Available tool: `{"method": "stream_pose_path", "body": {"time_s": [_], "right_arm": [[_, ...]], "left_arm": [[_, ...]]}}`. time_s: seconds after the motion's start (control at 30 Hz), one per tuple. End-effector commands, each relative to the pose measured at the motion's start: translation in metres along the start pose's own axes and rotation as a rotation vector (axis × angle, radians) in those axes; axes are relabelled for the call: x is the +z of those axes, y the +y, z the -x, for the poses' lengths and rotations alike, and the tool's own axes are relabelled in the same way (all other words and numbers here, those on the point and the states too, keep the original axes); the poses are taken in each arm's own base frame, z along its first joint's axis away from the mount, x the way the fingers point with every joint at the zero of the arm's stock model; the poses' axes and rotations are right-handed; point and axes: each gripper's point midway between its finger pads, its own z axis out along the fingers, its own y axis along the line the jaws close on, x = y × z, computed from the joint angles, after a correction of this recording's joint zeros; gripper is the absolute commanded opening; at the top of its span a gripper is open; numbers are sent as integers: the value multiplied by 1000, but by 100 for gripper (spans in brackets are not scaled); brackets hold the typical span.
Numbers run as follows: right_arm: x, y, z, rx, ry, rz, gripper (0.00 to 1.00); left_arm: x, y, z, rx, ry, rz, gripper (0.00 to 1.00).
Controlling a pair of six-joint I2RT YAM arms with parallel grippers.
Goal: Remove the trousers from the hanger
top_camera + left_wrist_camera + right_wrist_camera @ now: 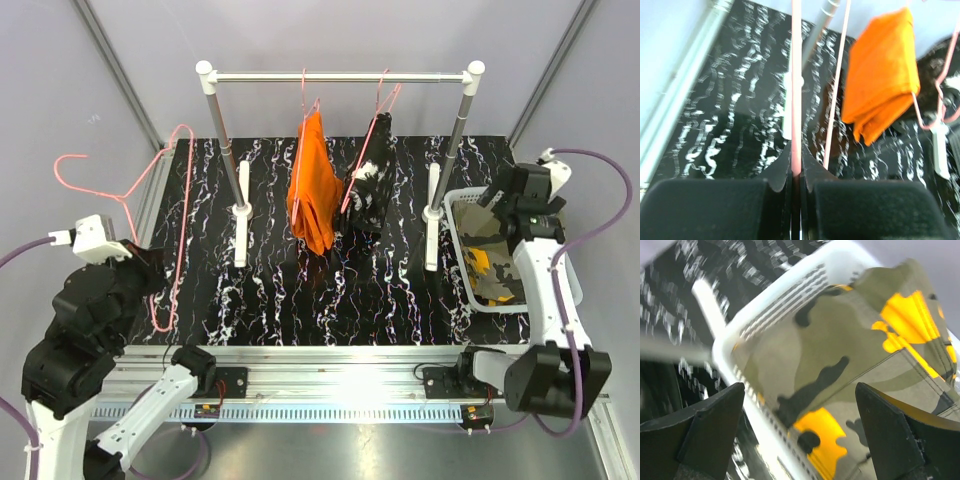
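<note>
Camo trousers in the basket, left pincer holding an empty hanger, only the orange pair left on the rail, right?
No: the top external view shows black trousers hanging beside the orange trousers on the rail. Camouflage trousers in the basket and left pincer on an empty hanger stand.

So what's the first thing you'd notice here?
The bright orange trousers hanging on the rack jump out first. Then the camouflage trousers lying in the white basket on the right, and the bare pink hanger pinched in the left gripper.
</note>
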Motion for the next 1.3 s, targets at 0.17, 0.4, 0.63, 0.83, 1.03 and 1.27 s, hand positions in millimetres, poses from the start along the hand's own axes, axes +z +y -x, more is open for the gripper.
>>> {"method": "stream_pose_path", "body": {"time_s": [0.17, 0.4, 0.63, 0.83, 1.03, 1.27], "right_arm": [[80, -43, -59, 260, 184, -239, 99], [114, -36, -98, 202, 338, -204, 100], [33, -6, 5, 168, 144, 31, 99], [-47, 36, 31, 135, 93, 330, 99], [-97, 60, 27, 130, 93, 531, 99], [-148, 73, 35, 168, 15, 710, 99]], "left_arm": [[3, 13, 29, 32, -36, 135, 0], [-1, -12, 28, 96, 2, -16, 0], [3, -42, 6, 171, 170, -161, 0], [21, -61, 5, 212, 232, -193, 0], [66, -76, 25, 302, 213, -109, 0], [105, -119, 67, 415, -5, -93, 0]]}}
